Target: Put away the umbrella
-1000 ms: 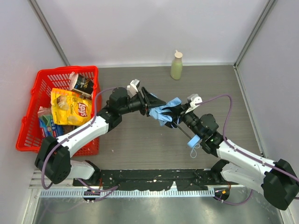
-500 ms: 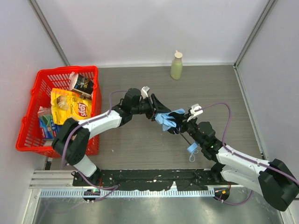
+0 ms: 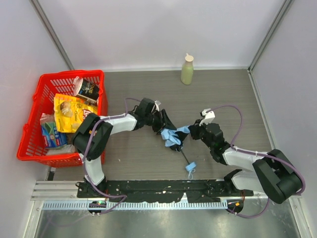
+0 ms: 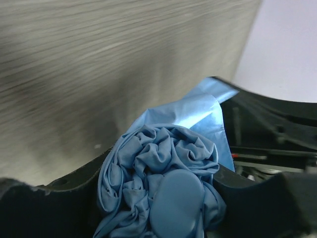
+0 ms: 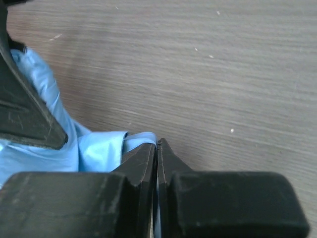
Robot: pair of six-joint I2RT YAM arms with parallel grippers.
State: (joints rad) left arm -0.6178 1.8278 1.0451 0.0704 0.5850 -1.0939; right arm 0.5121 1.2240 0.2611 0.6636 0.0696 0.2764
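The umbrella [image 3: 171, 137] is a bunched sky-blue fabric bundle in the middle of the table. Its thin black shaft runs down to the small light-blue handle [image 3: 190, 167] near the front. My left gripper [image 3: 165, 127] comes in from the left and is shut on the bundle. In the left wrist view the crumpled fabric and its round cap [image 4: 173, 198] fill the space between the black fingers [image 4: 64, 201]. My right gripper [image 3: 191, 131] comes in from the right. It is shut on a thin edge of the blue fabric [image 5: 99, 148] just above the table, its tips [image 5: 157, 145] pressed together.
A red basket [image 3: 30, 121] full of snack packets, a yellow chip bag [image 3: 74, 113] on top, stands at the left. A pale green bottle [image 3: 187, 69] stands at the back wall. Grey walls close in the table on three sides.
Both arms have come down and in toward the table's middle. The umbrella has gone lower and left with them, its handle swinging toward the front centre.
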